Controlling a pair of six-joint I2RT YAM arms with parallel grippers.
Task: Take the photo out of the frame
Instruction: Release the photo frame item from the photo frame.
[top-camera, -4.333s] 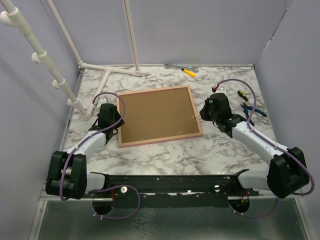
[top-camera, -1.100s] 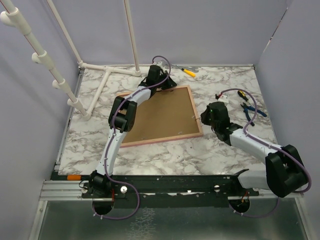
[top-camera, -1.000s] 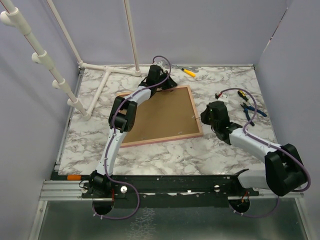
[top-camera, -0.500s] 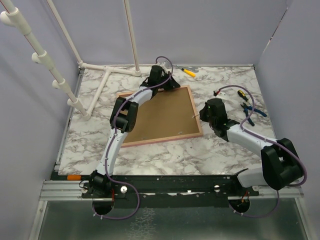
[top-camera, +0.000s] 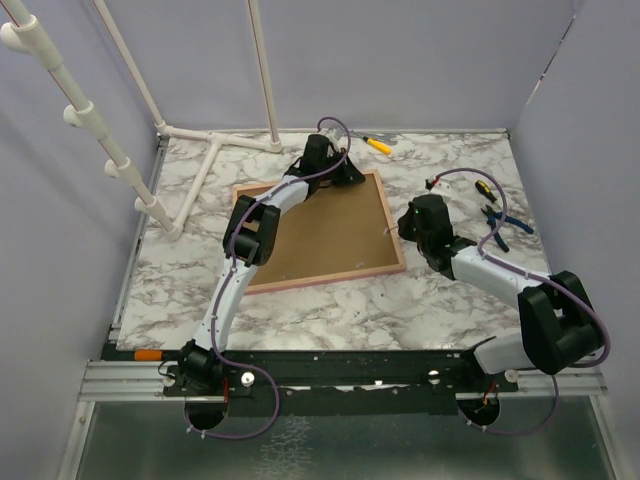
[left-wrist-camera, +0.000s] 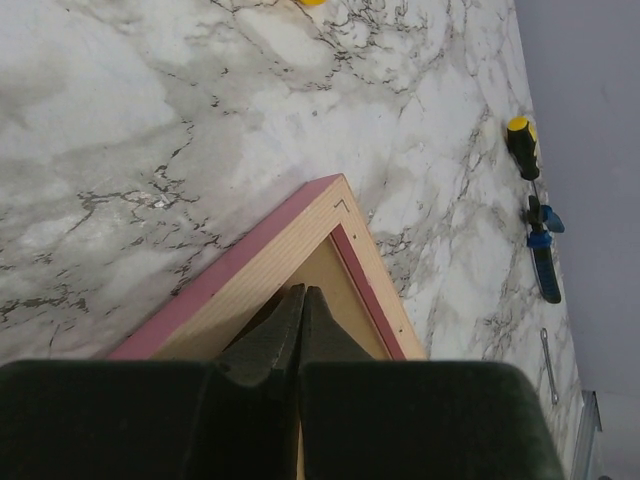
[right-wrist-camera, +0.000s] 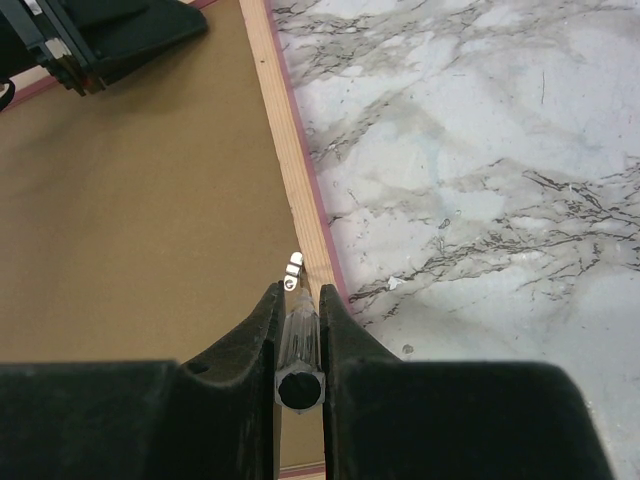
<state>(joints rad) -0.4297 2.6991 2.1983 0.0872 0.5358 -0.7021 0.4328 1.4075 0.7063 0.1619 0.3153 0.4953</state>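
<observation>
The frame (top-camera: 315, 232) lies flat on the marble tabletop (top-camera: 330, 310) with its brown back upward. The left fingers (left-wrist-camera: 265, 335) are pressed fully together with nothing between them. Their tips rest at the inner side of one frame corner, and the pink border runs just ahead of them. Well ahead and to the right of these fingers, a yellow-capped screwdriver (left-wrist-camera: 520, 145) and blue-handled pliers (left-wrist-camera: 543, 260) lie on the tabletop.

The right fingers (right-wrist-camera: 262, 330) are closed on a clear-handled screwdriver (right-wrist-camera: 298, 340), which points forward between them. Its tip is at a small metal clip (right-wrist-camera: 293, 266) on the frame's back, just beside the wooden border. The brown back lies to the left of these fingers and bare marble to their right.
</observation>
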